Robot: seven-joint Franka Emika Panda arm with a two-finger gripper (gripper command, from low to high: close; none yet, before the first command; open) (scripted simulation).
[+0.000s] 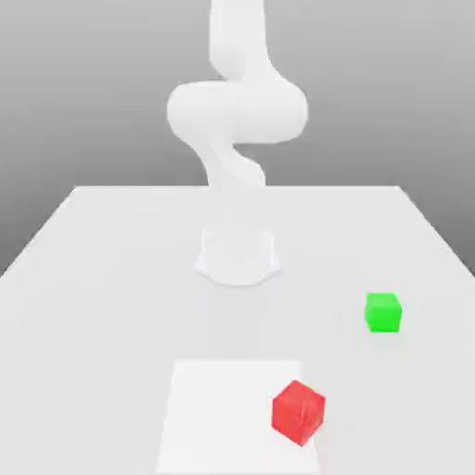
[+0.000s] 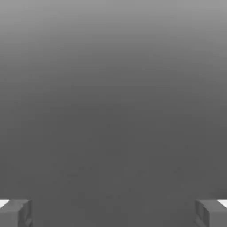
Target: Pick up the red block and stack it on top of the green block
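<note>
Two cubes on pale table in exterior view: red block, turned cornerwise, at right edge of white square; green block farther back, toward view's right. White arm behind. Hand view: gripper fingers wide apart, nothing between.

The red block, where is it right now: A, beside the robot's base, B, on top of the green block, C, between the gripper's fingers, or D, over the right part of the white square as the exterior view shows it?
D: the red block is at the white square's right side in the exterior view, apart from the green block.
</note>
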